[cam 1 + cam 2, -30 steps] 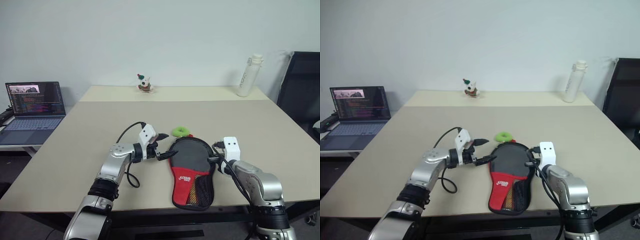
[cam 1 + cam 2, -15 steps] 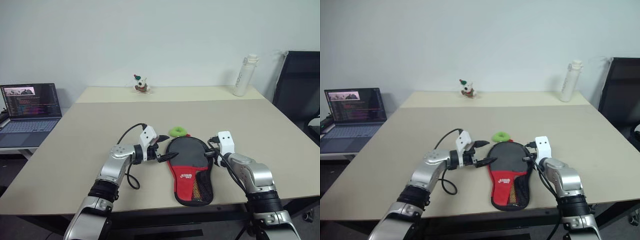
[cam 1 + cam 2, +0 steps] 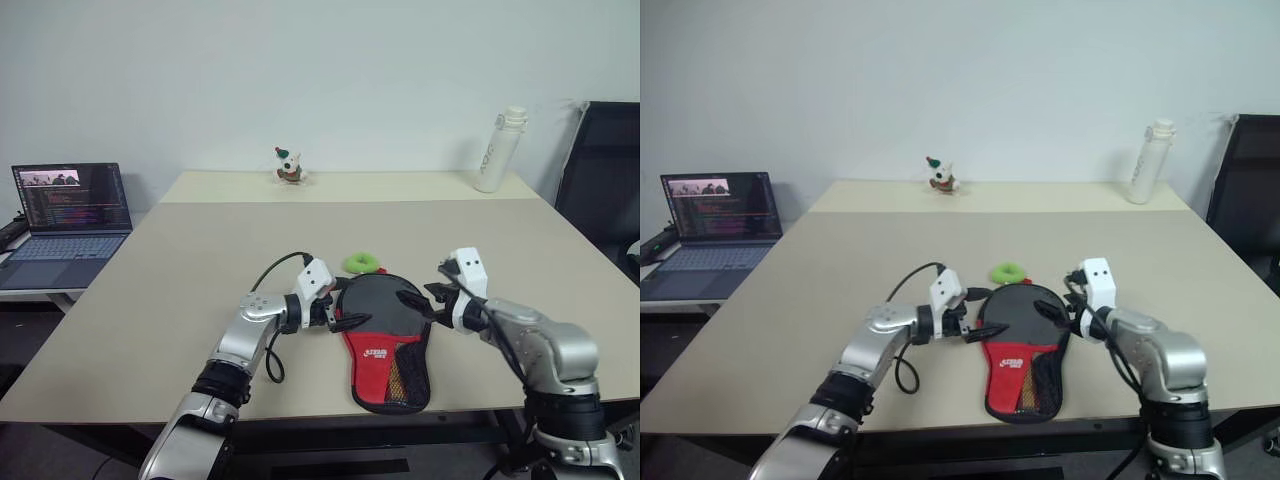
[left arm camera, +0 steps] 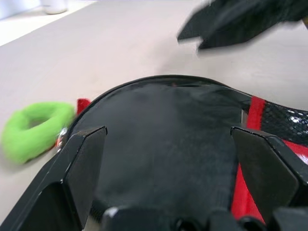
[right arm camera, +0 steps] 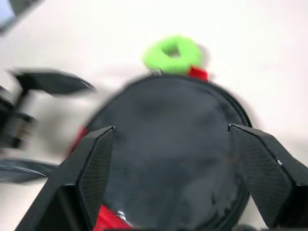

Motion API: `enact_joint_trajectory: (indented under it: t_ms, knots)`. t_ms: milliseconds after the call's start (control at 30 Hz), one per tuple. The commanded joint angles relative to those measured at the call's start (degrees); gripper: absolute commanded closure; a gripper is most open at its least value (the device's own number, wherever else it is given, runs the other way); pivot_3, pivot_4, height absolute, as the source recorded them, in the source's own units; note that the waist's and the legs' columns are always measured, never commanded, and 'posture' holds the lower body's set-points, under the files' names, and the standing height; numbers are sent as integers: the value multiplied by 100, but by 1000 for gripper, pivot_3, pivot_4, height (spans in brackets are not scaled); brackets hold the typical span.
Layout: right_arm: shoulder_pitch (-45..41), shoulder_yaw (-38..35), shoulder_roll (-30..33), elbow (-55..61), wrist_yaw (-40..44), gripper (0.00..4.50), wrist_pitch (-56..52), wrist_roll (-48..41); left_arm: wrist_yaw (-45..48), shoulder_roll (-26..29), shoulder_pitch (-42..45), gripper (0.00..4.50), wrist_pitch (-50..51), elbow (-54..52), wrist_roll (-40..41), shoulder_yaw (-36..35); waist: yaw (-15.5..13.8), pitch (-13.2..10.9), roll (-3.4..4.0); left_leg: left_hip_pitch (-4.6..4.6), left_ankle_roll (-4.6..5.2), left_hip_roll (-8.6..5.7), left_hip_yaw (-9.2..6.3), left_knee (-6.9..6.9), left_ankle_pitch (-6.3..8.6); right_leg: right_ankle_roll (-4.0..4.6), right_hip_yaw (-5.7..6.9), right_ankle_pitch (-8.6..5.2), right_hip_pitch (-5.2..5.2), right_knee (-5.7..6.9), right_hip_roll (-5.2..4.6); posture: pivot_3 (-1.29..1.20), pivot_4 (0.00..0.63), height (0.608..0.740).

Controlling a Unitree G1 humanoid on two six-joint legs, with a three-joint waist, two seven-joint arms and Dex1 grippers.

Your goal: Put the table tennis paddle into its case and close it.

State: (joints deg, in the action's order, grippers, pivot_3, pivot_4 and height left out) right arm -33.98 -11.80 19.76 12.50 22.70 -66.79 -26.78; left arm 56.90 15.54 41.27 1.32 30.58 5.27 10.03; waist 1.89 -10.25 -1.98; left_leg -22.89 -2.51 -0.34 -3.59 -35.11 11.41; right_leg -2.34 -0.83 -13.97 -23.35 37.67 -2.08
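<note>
with the case lying flat, left gripper and right gripper flank it, fingers spread and empty; closing likely comes next, needing a zip grip.

Black-and-red case, green ring

Soft, even room light falls on the pale counter, with only faint shadows and no glare. The head views are sharp. Both wrist views are blurred beyond the fingers, with the far fingers smeared.
</note>
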Motion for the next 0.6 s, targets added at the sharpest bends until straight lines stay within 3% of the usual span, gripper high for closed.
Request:
enact_joint_trajectory:
  t_ms: [33, 267, 600]
  knots:
    - [-561, -161, 33, -480, -110, 326, 158, -37, -47, -118, 176, 0, -309, 409, -156, 127, 7, 0, 0, 1, 0, 1, 1, 0, 0, 0, 0, 0, 0, 0, 1, 0, 150, 740]
    - [-1934, 146, -478, -2704, -257, 326, 1125, 329, -142, -282, 189, 0, -514, 775, -315, 159, 13, -3, 4, -3, 0, 2, 3, 5, 0, 1, -2, 0, -6, -1, 3, 0, 150, 740]
    - [-3928, 608, -1408, -7834, -717, 326, 4830, 1709, -387, -242, -374, 0, -100, -177, -313, 179, 19, -8, 13, -1, 1, 2, 17, 16, 0, 28, -12, 17, -12, -2, 2, 0, 150, 740]
